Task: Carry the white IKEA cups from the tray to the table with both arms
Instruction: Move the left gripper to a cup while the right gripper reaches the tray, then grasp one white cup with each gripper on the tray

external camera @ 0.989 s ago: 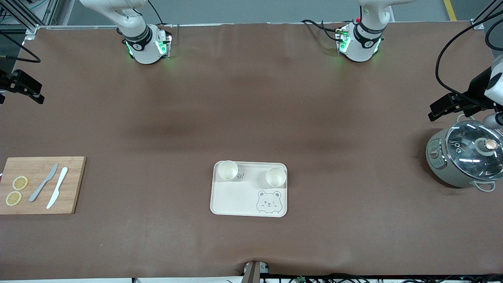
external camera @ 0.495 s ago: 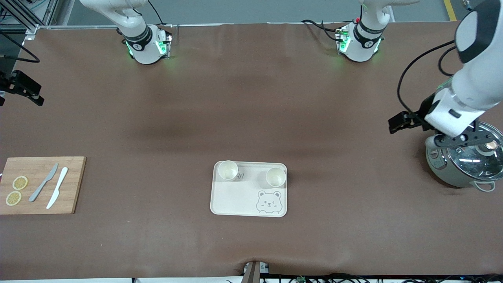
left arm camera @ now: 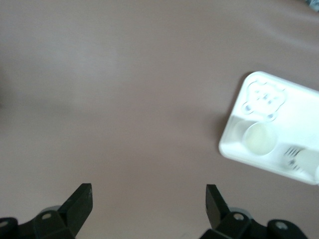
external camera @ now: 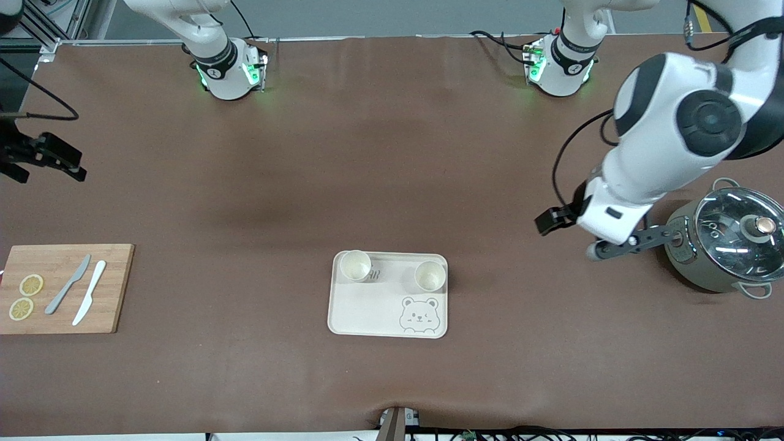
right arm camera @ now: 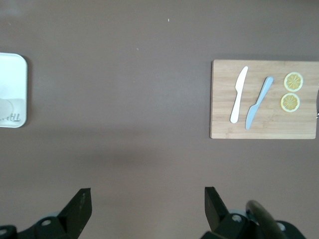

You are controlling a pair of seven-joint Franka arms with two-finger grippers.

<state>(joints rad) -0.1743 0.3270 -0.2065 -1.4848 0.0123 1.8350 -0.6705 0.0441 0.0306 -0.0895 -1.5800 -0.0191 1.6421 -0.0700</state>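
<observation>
Left gripper (left arm camera: pixel 148 199): fingers spread wide and empty, up in the air over bare tabletop (external camera: pixel 392 153) between the tray (external camera: pixel 361 312) and the pot (external camera: pixel 723 248) at the left arm's end. Right gripper (right arm camera: pixel 147 201): fingers likewise spread and empty, in the air over bare tabletop, between the tray and the cutting board (external camera: pixel 110 288) from side to side and nearer the robots' bases than both.

The two white cups (external camera: pixel 355 266) (external camera: pixel 429 275) stand upright on the tray, one in each of its corners nearest the robots' bases; the tray lies mid-table, toward the front camera's edge, with a bear print in one near corner. The cutting board carries two knives (external camera: pixel 67 293) (external camera: pixel 89 301) and two lemon slices (external camera: pixel 31 285) (external camera: pixel 21 309).
</observation>
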